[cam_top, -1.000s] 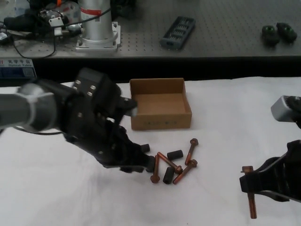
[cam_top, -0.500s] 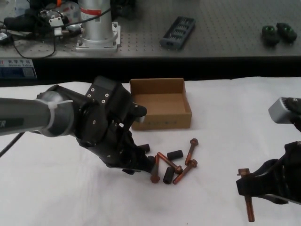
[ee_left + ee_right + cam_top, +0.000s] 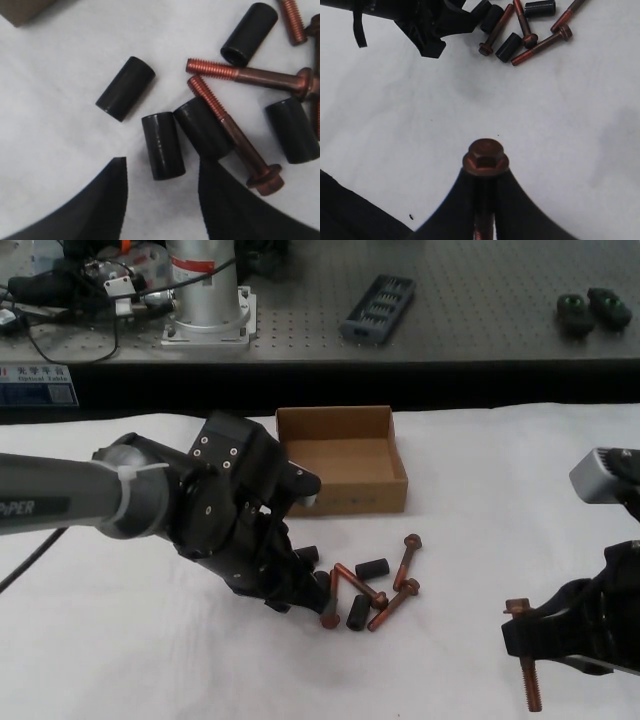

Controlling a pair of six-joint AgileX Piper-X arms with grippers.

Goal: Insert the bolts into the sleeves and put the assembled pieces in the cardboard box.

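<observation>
Several black sleeves and copper bolts lie in a loose pile on the white cloth in front of the cardboard box. My left gripper is open and low over the pile's left side, with one upright-lying sleeve just off its fingertips. Another sleeve lies apart beyond it, and a third rests against a long bolt. My right gripper hovers at the near right, shut on a copper bolt that hangs thread-down.
The box stands open-topped at the middle of the cloth, and nothing shows inside it. Behind the cloth a perforated bench carries a metal post, cables and a black tray. White cloth lies bare between the pile and the right gripper.
The left arm has shifted right and lower, closing in on the pile's left side. The right gripper with its bolt has edged slightly left.
</observation>
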